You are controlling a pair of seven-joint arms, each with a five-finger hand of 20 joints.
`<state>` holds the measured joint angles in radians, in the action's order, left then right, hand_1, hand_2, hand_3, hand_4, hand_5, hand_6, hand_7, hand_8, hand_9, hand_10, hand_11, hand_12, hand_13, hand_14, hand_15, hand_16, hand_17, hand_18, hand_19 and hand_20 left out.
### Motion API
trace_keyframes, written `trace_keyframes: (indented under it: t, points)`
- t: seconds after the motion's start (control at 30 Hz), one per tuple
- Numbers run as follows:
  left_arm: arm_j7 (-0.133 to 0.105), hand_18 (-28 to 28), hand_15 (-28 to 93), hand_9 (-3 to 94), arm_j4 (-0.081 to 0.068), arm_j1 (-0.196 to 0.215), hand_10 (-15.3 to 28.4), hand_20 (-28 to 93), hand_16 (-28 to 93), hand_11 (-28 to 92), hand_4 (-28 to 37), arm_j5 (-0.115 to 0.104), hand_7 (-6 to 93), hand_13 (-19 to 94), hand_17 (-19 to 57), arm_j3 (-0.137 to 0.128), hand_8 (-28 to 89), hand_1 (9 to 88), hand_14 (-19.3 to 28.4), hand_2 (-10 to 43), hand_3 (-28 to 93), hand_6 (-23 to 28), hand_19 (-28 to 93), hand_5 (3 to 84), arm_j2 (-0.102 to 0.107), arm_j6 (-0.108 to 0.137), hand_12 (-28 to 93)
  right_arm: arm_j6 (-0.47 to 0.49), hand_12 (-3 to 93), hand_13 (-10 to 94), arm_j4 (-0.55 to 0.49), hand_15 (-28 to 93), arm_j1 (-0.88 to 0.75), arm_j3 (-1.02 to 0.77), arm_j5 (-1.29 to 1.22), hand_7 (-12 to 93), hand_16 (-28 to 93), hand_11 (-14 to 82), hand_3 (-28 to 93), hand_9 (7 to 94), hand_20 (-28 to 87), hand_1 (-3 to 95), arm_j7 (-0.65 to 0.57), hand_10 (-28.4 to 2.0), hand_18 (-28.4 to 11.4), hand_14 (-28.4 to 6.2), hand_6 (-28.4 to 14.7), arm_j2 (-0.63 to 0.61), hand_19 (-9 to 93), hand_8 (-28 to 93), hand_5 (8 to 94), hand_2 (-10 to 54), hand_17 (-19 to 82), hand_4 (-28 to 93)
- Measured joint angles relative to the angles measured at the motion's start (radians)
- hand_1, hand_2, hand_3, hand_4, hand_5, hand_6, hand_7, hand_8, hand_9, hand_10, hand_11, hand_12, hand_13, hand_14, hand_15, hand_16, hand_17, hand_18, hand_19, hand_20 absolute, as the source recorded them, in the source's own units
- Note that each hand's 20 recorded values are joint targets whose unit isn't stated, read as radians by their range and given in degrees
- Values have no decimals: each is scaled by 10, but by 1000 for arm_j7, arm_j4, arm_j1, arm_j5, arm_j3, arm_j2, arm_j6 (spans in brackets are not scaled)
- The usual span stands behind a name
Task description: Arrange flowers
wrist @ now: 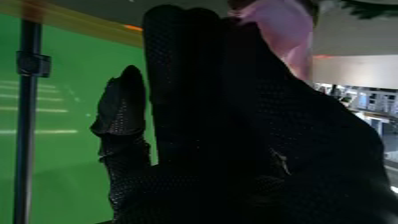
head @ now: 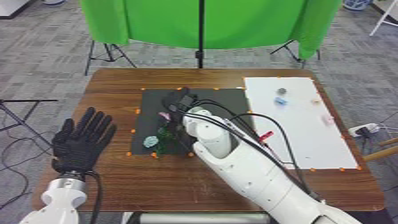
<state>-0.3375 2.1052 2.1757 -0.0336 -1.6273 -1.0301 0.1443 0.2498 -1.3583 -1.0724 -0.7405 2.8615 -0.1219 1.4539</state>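
From the head view, can see a pink flower (head: 165, 116) on the dark mat (head: 153, 103), just beside the right hand (head: 179, 100) — long axis slanting slightly from far left to near right. Cannot tell which end bears the bloom. Can also pick out a pale blue flower (head: 150, 141), green leaves (head: 163, 136) and, on the white sheet (head: 289, 127), a small blue flower (head: 281, 101). Lose part of the mat behind the right arm (head: 233, 157) and black cables (head: 282, 131). Find the left hand (head: 78, 147) open and empty, fingers straight.

From the right wrist view, get the pink petals close up against the glove, running roughly along its length. Cannot tell whether gripped — the right hand is nearly half open.
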Motion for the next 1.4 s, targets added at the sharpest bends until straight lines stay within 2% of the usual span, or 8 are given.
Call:
trace_keyframes:
  t: [0.27,0.6,0.77,0.9,1.03,1.13,1.23,1.4]
  points:
    - [2,134,330,388,0,0,158,109,-70,195,-283,0,107,271,-84,0,-88,282,164,129,793,102,336,456,-4,0,99,-1,155,651,-32,432,0,3,-32,171,330,165,764,685,373,532,-17,-129,-228,-86,-2,-6,865,-142,628,-95,306,-283]
    - [3,134,332,388,1,20,157,109,-71,195,-283,1,108,271,-83,-19,-88,284,163,121,794,102,336,455,-42,7,99,-33,144,603,-155,487,-28,-73,-266,154,188,141,847,606,334,429,-85,-157,-229,-125,-25,-50,848,-135,551,-95,296,-283]
    - [7,134,331,387,1,27,158,109,-71,195,-283,1,107,271,-83,-24,-88,284,163,120,792,102,337,455,-59,9,99,-39,142,571,-288,454,-71,-156,-315,147,159,137,840,594,309,410,-155,-166,-227,-134,-32,-118,806,-132,555,-95,281,-283]
    - [5,133,331,388,1,30,158,109,-71,194,-283,2,107,271,-83,-24,-88,284,164,121,789,102,337,455,-62,11,99,-87,140,524,-412,364,-141,-269,-388,157,138,136,852,581,256,407,-198,-160,-201,-133,-25,-211,695,-134,565,-95,243,-283]
    - [0,133,331,389,2,30,157,108,-71,194,-283,3,107,271,-82,-24,-88,283,164,121,789,102,336,455,-63,16,99,-240,137,467,-408,305,-220,-415,-452,173,141,127,862,546,225,403,-121,-155,-188,-135,-19,-321,618,-143,546,-95,210,-283]
    - [-12,133,331,390,4,33,157,108,-71,195,-283,3,108,272,-82,-26,-88,282,164,122,788,102,335,456,-63,25,100,-294,135,438,-382,283,-297,-543,-458,176,144,123,863,520,215,397,-95,-156,-187,-141,-21,-404,596,-145,528,-95,199,-283]
    - [-23,133,333,390,7,40,157,109,-70,195,-283,2,109,272,-82,-33,-88,282,164,123,787,103,336,456,-63,28,100,-281,133,421,-368,273,-386,-668,-457,175,147,117,857,500,210,372,-128,-154,-187,-144,-22,-477,583,-146,516,-95,191,-283]
    - [-30,133,332,390,8,45,156,109,-71,196,-283,2,109,272,-82,-37,-89,282,164,123,787,102,334,457,-62,29,100,-187,134,408,-369,260,-520,-828,-454,169,153,111,840,473,210,340,-203,-158,-190,-147,-27,-542,579,-144,489,-95,185,-283]
